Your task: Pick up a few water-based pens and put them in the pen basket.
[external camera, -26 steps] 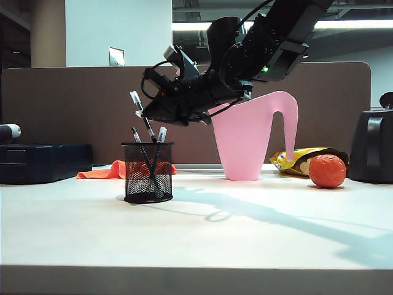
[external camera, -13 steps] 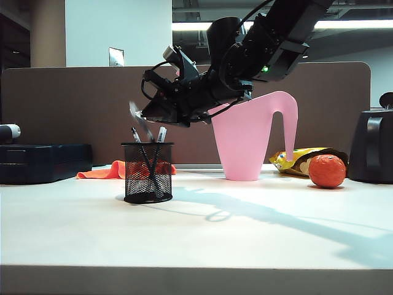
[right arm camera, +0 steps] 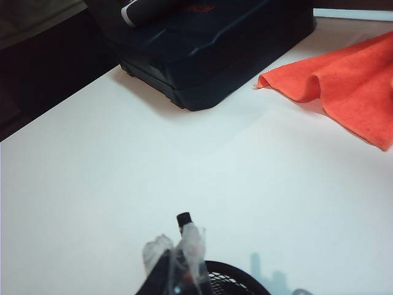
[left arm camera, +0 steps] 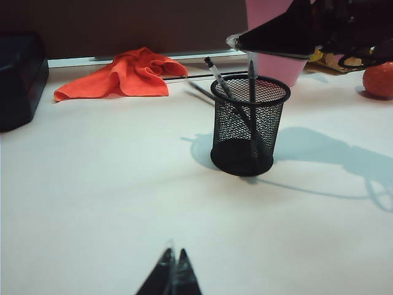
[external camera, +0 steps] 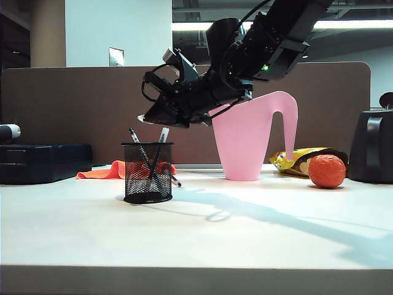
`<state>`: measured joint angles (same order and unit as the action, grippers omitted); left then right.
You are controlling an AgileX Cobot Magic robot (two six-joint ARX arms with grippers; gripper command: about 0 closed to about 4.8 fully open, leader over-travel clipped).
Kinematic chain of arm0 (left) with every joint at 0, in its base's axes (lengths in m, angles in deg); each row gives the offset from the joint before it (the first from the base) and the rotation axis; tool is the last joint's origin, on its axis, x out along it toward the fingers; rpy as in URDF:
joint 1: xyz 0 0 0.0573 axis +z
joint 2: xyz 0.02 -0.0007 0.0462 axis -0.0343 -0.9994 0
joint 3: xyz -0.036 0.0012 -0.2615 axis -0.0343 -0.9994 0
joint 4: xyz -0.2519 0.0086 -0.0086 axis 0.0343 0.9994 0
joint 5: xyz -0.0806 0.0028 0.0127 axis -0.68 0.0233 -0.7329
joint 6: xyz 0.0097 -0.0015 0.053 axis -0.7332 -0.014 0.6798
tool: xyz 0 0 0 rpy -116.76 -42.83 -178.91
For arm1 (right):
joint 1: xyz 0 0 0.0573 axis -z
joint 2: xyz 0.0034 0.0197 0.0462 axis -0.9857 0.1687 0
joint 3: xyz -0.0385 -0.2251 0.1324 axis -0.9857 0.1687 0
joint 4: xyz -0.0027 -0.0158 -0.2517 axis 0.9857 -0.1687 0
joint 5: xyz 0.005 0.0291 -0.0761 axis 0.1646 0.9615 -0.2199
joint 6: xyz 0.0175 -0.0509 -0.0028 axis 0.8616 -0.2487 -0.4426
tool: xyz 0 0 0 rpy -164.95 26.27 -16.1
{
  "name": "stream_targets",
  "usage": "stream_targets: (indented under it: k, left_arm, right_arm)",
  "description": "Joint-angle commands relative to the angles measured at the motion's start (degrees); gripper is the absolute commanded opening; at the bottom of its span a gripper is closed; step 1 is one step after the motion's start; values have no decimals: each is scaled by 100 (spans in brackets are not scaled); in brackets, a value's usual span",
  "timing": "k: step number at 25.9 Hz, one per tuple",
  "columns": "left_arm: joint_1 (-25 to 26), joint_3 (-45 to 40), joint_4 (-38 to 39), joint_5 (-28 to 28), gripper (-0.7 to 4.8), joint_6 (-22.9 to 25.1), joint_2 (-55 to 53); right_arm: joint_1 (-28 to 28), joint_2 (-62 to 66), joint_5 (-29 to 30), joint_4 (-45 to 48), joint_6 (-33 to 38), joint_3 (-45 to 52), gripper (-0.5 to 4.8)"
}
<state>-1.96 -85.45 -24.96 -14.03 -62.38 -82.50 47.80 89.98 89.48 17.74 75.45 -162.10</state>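
The small black wire-mesh cylindrical pen basket stands upright on the white desk, left of centre in the exterior view. Water-based pens counted in it: two clearly visible, one thin dark pen leaning left and one pale-capped pen leaning right, both tips above the rim. A third dark pen lies low just beside the basket's right side; whether it is inside cannot be told.

Right gripper: hangs just above the basket, fingers closed together, nothing held. Left gripper: low over bare desk, well apart from the basket, fingers shut together and empty.

Surroundings: one tall pink plastic watering can behind, one crumpled orange cloth, one orange ball, one dark case.
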Motion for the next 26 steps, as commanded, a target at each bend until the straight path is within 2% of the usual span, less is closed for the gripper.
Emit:
stream_targets:
  k: [1, 3, 6, 10, 14, 21, 24, 26]
  left_arm:
    - [7, 11, -59, 17, -4, -15, -4]
    - [7, 11, -59, 17, -4, -15, -4]
    - [7, 11, -57, 17, -4, -15, -4]
    - [7, 11, -57, 17, -4, -15, -2]
    - [7, 11, -44, 17, -4, -17, -2]
    - [4, 9, 59, 15, -4, -17, -2]
    - [4, 9, 98, 17, -4, -15, -2]
    - [4, 9, 125, 17, -4, -15, -2]
  right_arm:
    - [70, -168, -748, 186, -39, -37, -9]
    - [199, -212, -1237, 177, -33, -39, -9]
    - [411, -212, -1309, -46, -33, -42, -9]
    - [555, -179, -1915, -872, -278, -201, -9]
    - [619, 188, -2249, -2059, -896, -1239, -9]
    - [802, 1008, -1832, -2914, -800, -2826, 3]
    - [861, 1176, -1578, -3023, -702, -3110, 40]
    - [866, 1283, -1467, -3034, -599, -3237, 90]
